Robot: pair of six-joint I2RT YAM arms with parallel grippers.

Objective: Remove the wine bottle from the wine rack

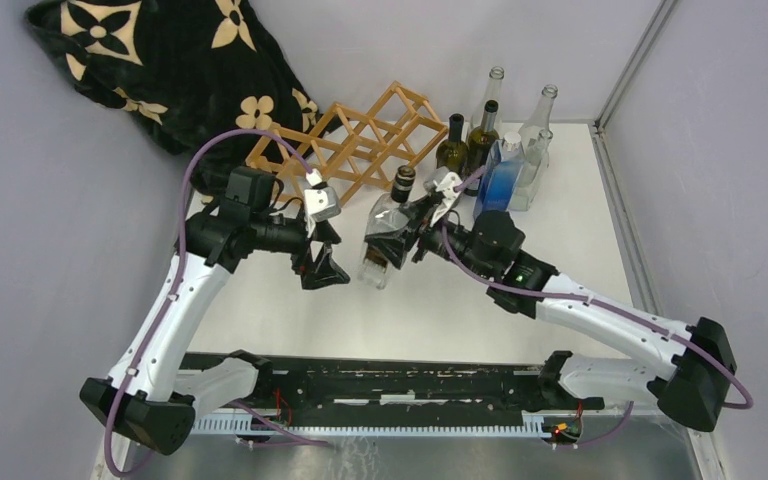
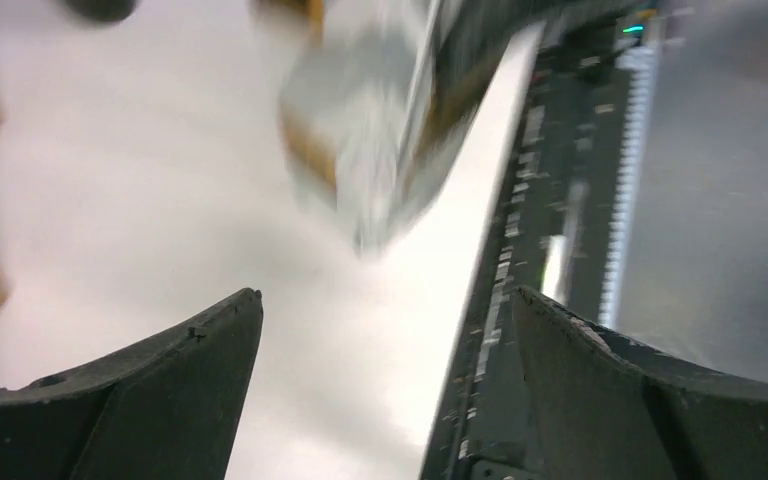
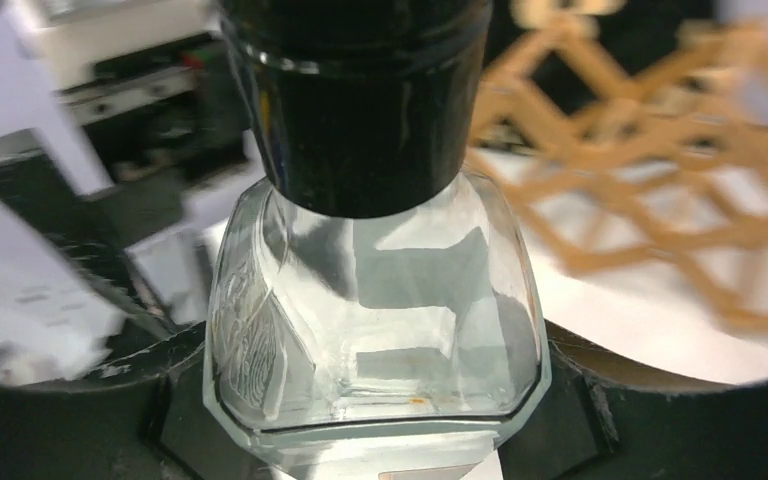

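Right tool [image 3: 372,405] clamps the black-capped clear glass wine bottle [image 3: 375,300] by its body. The bottle is tilted, just in front of the light-brown wooden lattice wine rack [image 1: 360,140] and outside its cells. Left tool [image 1: 320,266] stands spread wide beside the bottle, also before the rack, above the white bench [image 1: 560,240].

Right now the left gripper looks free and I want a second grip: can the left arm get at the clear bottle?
Probably yes. The left gripper is open beside the clear bottle, only bare table between them; the right gripper holds it from the other side.
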